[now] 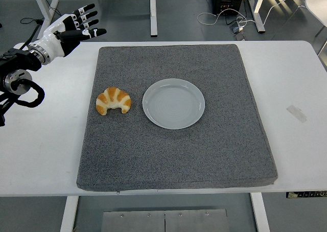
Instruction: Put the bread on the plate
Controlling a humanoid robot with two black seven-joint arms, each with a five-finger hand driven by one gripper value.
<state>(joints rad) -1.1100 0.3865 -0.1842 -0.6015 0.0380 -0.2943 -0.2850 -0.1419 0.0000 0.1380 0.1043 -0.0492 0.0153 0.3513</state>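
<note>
Bread (113, 100) lies crosswise, tips toward the near edge, beside the plate (173, 103); left hand (71, 26) splayed, empty.

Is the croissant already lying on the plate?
No, the croissant lies on the grey mat just left of the empty plate, not touching it.

I see the croissant (113, 100) on the grey mat (204, 155), just left of the empty plate (173, 103). My left hand (71, 26) hovers spread-fingered over the table's far left.
</note>
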